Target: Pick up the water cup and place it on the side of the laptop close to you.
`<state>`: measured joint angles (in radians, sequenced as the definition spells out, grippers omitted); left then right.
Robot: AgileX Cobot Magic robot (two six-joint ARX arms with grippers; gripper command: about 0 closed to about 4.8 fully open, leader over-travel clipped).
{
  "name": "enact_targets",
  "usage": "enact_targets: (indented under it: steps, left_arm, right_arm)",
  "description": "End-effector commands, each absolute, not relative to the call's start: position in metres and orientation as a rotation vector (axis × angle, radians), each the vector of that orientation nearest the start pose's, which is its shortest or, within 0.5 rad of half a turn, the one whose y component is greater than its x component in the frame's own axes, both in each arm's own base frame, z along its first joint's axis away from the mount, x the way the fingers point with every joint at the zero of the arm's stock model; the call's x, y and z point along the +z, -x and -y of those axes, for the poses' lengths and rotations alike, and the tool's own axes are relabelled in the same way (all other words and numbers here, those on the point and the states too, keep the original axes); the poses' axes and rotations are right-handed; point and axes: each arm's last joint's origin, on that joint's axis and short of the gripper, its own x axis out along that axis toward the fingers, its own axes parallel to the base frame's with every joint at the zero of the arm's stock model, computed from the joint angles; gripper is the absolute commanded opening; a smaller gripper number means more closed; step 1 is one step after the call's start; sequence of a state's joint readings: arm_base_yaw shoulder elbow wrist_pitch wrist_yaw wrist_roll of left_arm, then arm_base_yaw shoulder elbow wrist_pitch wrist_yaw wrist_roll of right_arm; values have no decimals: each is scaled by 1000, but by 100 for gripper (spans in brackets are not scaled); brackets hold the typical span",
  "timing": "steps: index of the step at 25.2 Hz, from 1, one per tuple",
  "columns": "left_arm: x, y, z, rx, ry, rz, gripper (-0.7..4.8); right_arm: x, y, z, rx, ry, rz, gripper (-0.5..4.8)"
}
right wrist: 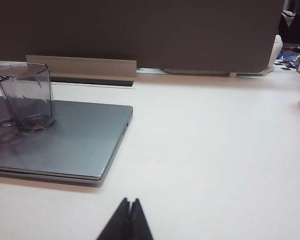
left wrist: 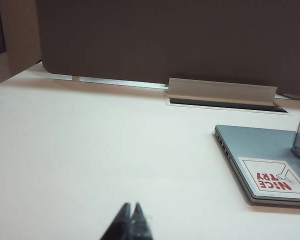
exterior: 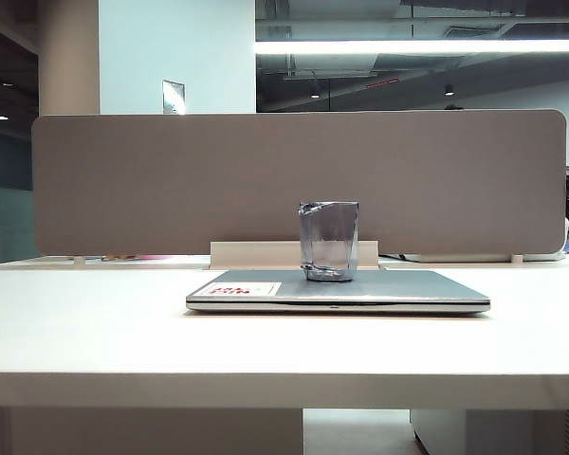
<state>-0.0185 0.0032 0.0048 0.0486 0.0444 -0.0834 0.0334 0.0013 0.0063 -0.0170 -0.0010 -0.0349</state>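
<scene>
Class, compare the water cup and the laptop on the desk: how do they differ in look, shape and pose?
The water cup is see-through and grey-tinted; the laptop is opaque silver-grey. The water cup stands upright and tall; the laptop lies flat and closed. The water cup is far narrower than the laptop and sits on its lid. Only the laptop bears a white sticker with red print. Both share a greyish tone.

Grey-tinted clear water cup [exterior: 328, 242]; silver-grey laptop [exterior: 398, 289] with a white, red-printed sticker [left wrist: 273, 175]; white table [exterior: 266, 341]; both grippers' tips look black.
</scene>
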Motion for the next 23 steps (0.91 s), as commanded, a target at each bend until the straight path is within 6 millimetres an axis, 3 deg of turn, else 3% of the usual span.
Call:
enact_targets:
  steps: [1, 15, 19, 23]
  left_arm:
    - [172, -97, 3, -67, 85, 63, -6]
    - [172, -97, 3, -71, 85, 64, -6]
    - [174, -97, 5, -118, 83, 79, -6]
    - [177, -96, 6, -179, 78, 101, -6]
  right_arm:
    - [163, -98, -3, 34, 37, -2, -8]
    - [164, -98, -3, 34, 28, 4, -8]
    - [163, -97, -5, 88, -109, -7, -8]
    - [164, -97, -7, 152, -131, -11, -9]
